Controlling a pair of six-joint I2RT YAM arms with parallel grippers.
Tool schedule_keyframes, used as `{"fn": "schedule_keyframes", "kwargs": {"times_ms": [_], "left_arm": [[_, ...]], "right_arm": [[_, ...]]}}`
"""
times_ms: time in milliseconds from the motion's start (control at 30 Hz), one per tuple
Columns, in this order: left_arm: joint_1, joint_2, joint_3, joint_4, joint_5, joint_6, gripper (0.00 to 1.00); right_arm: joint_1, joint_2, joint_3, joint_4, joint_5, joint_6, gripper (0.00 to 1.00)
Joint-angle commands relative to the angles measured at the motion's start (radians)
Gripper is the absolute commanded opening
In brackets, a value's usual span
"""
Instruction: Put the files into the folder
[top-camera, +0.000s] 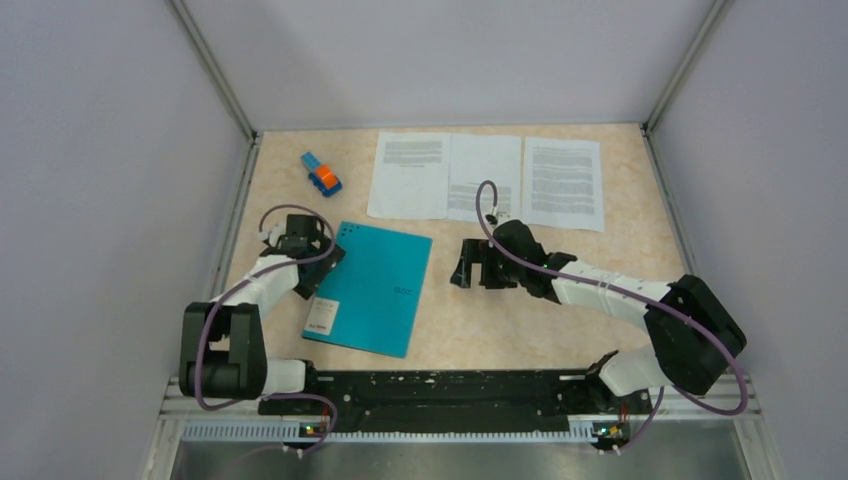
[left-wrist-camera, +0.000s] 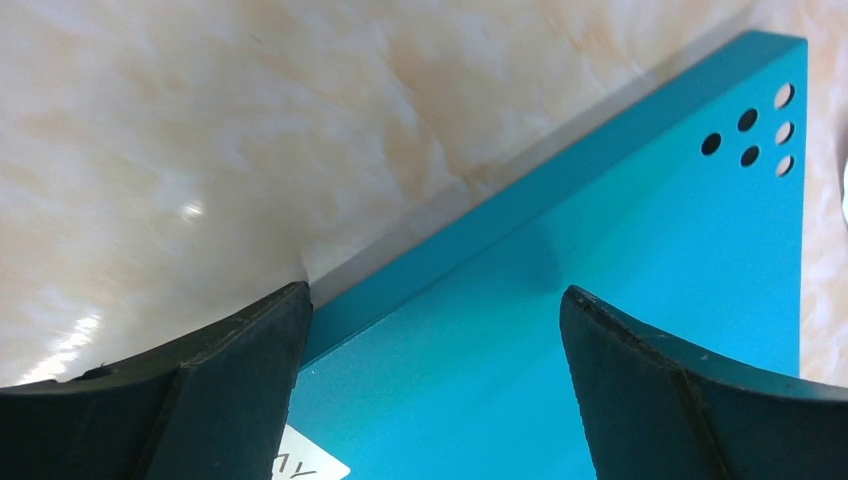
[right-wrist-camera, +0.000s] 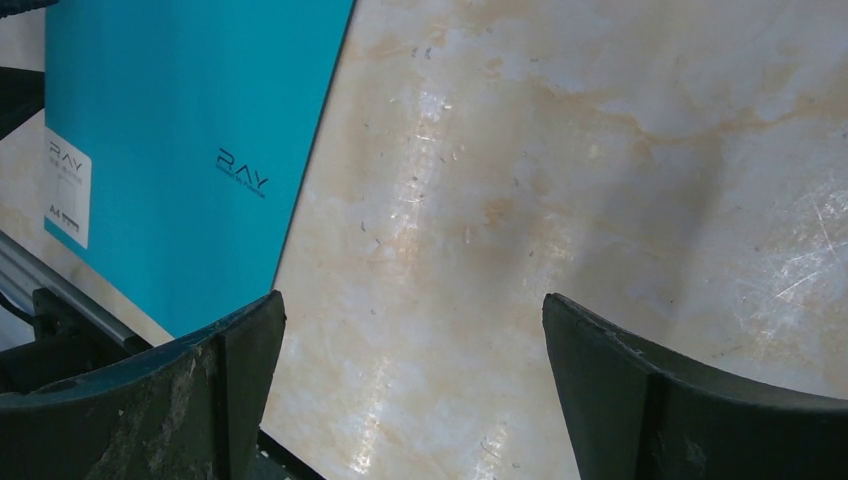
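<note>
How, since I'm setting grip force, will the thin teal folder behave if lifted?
Flush on the table, the thin teal folder is probably light but hard to get under. Thin and smooth, it may flex and slip.

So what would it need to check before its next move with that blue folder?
1. Folder open: not ok, it lies shut on the table.
2. Left gripper open: ok, jaws apart astride the folder's edge.
3. Right gripper free: ok, open, empty, over bare table beside the folder.
4. Files ready: ok, three sheets flat at the far edge, nothing on them.
5. Toy block out of the way: ok, apart from folder and files.
6. Left gripper low enough to catch the cover: cannot tell.
</note>
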Motion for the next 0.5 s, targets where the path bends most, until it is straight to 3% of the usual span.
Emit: {"fn": "schedule_keyframes", "kwargs": {"times_ms": [0, 467], "left_arm": [[-0.104, -0.006, 0.021, -0.061, 0.014, -0.083, 0.98], [-0.556, 0.043, 0.092, -0.086, -0.024, -0.252, 0.98]], "right_arm": [[-0.004, 0.008, -0.021, 0.062, 0.011, 0.032, 0.98], [-0.004, -0.093, -0.146, 0.055, 0.084, 0.084, 0.98]]}}
